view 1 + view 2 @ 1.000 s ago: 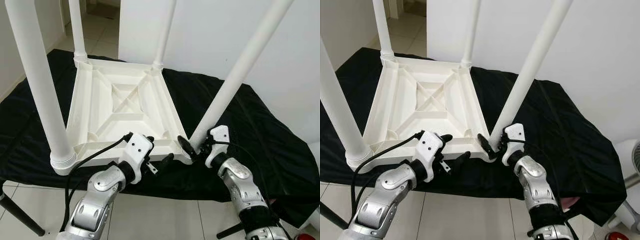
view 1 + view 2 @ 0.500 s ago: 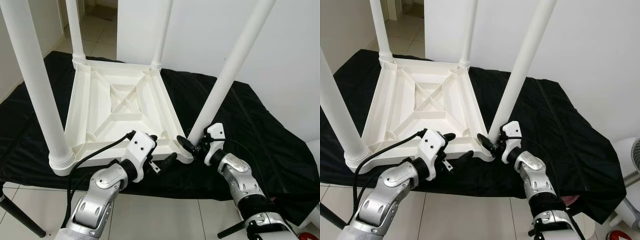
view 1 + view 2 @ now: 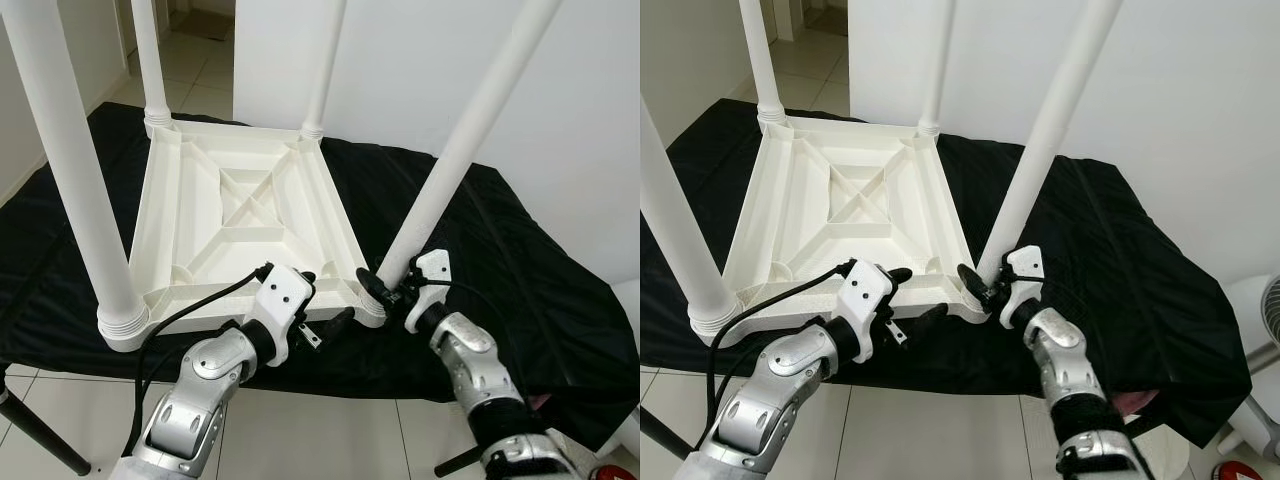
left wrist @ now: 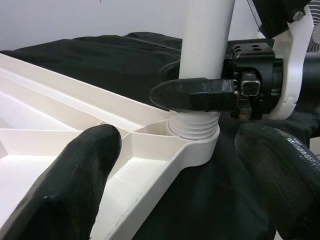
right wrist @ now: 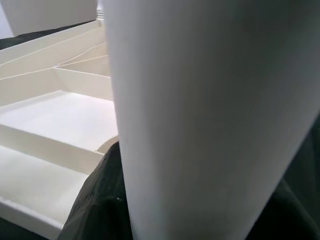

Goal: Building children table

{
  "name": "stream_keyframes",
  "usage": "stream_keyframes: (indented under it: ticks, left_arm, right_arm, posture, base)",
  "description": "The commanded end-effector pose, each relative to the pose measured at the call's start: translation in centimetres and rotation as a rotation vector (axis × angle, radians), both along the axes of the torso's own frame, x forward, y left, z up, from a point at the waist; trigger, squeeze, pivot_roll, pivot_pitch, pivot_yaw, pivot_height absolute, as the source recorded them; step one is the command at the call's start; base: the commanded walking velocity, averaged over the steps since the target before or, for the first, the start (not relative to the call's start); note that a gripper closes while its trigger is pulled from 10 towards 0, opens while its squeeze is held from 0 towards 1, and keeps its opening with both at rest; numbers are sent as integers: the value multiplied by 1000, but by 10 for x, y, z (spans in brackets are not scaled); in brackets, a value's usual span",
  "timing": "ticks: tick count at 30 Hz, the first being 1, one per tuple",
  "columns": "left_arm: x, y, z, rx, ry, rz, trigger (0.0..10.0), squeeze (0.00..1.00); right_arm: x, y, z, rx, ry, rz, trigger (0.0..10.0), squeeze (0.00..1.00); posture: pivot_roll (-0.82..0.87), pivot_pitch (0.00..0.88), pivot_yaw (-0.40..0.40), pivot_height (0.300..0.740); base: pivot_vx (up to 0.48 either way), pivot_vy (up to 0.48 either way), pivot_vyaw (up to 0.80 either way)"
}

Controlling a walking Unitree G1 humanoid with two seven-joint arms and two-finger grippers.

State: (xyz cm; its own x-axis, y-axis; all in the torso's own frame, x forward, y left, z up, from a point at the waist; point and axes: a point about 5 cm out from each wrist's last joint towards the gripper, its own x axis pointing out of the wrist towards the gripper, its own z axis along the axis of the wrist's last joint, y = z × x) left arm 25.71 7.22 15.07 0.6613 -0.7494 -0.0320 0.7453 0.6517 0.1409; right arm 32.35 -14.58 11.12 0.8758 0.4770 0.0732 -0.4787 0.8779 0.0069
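A white plastic children's table (image 3: 240, 215) lies upside down on a surface draped in black cloth (image 3: 520, 270), its ribbed underside facing up and four white legs rising from its corners. In the left eye view, the far legs stand at about 11 o'clock (image 3: 148, 60) and 1 o'clock (image 3: 322, 70) of the tabletop, a thick near leg (image 3: 75, 170) rises at 8 o'clock, and the fourth leg (image 3: 465, 150) leans up and away from the corner at 4 o'clock. The right gripper (image 3: 388, 292) is clenched around the base of this leaning leg, just above the threaded collar (image 4: 194, 125) where it meets the corner socket; in the left wrist view one black finger (image 4: 192, 94) crosses the front of the leg just above the collar. In the right wrist view the white leg (image 5: 210, 115) sits very close to the camera, with the table's ribbed underside beyond it. The left gripper (image 3: 325, 322) is released, its fingers spread: one finger (image 4: 75, 185) rests over the table's near rim while the other (image 4: 280, 175) hangs outside the rim above the black cloth, just beside the corner socket. A black cable (image 3: 190, 310) runs along the left arm across the near rim. Pale tiled floor (image 3: 200, 80) shows beyond the surface at 11 o'clock, and a white wall (image 3: 400, 60) stands behind.
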Motion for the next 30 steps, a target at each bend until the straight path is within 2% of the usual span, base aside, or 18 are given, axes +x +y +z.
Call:
stream_keyframes:
  ticks: [1, 5, 7, 12, 14, 17, 20, 23, 24, 30]
  left_arm:
    - [-3, -4, 1, -8, 2, -10, 10000, 0]
    - [-4, -4, 1, -11, 5, -9, 10000, 0]
    - [-4, -3, 0, -7, 4, -11, 10000, 0]
    - [-5, -3, 0, -3, 3, -13, 10000, 0]
    - [-4, -2, -1, 0, 2, -11, 10000, 0]
    - [-5, 0, -1, -1, 3, 3, 10000, 0]
    - [-5, 0, -1, -5, 4, 9, 10000, 0]
    - [-6, 0, -1, -10, 5, 13, 10000, 0]
    - [-8, -1, 0, -16, 6, 18, 10000, 0]
    - [-10, 0, 0, -15, 8, 21, 10000, 0]
  right_arm:
    - [-4, -3, -6, -23, 29, -91, 10000, 0]
    - [-8, 3, -5, -15, 37, -117, 10000, 0]
    - [-13, 11, -7, -17, 71, -151, 10000, 0]
    - [-16, 15, -7, -9, 90, -200, 10000, 0]
    - [-18, 16, -6, -2, 91, -247, 10000, 0]
    - [-23, 19, -9, 18, 118, -414, 10000, 0]
    - [-26, 23, -8, 31, 130, -459, 10000, 0]
    - [-27, 27, -7, 44, 132, -451, 10000, 0]
    - [-31, 32, -3, 62, 119, -409, 10000, 1000]
    - [-35, 34, 6, 87, 80, -343, 10000, 1000]
  posture:
    - [64, 0, -160, 740]
    - [63, 0, -160, 740]
    - [60, 0, -159, 740]
    - [61, 0, -162, 740]
    - [62, 0, -169, 740]
    - [66, 0, -182, 740]
    - [71, 0, -186, 740]
    - [74, 0, -189, 740]
    - [75, 0, -191, 740]
    - [78, 0, -195, 740]
  base:
    - [0, 0, 0]
    - [0, 0, 0]
    - [0, 0, 0]
    - [0, 0, 0]
    - [0, 0, 0]
    - [0, 0, 0]
    - [0, 0, 0]
    - [0, 0, 0]
    - [0, 0, 0]
    - [0, 0, 0]
